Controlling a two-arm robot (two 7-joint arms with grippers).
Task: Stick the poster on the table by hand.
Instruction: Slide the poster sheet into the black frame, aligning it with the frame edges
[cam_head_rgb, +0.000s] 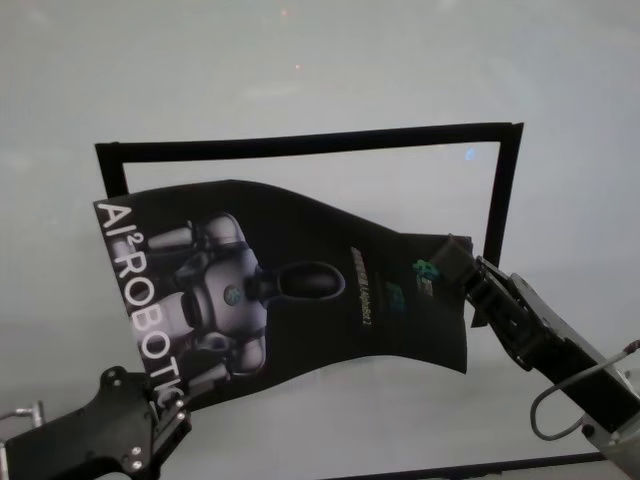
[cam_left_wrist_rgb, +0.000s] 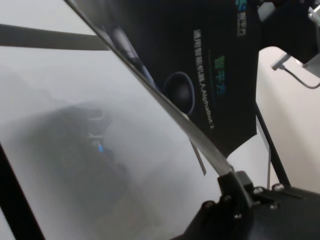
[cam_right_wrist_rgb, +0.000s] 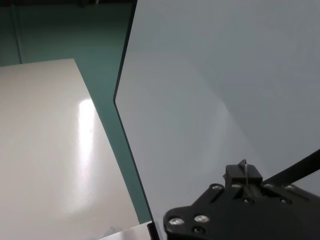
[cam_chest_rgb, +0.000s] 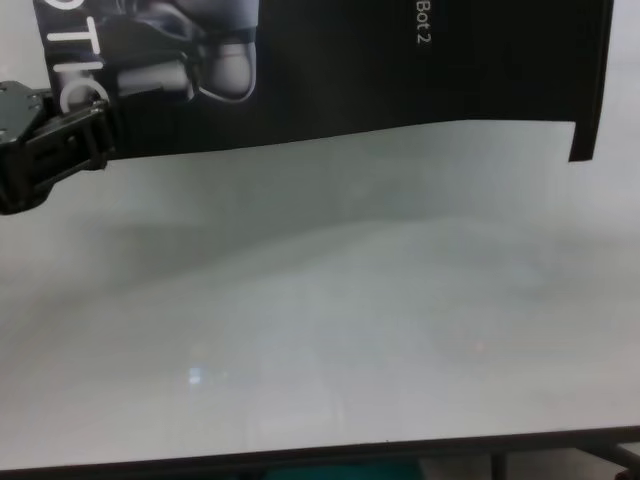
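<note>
Left tool (cam_head_rgb: 170, 408) pinches poster (cam_head_rgb: 300, 290) corner; right tool (cam_head_rgb: 462, 262) clamps opp. edge.

The poster (cam_head_rgb: 300, 285), a glossy black sheet with a grey-white robot figure and big white letters, hangs bowed above the table (cam_head_rgb: 300, 80). The table is wide, white and faintly glossy

Poster (cam_head_rgb: 300, 280) above table (cam_head_rgb: 300, 80), overlapping tape frame (cam_head_rgb: 300, 145)
</note>
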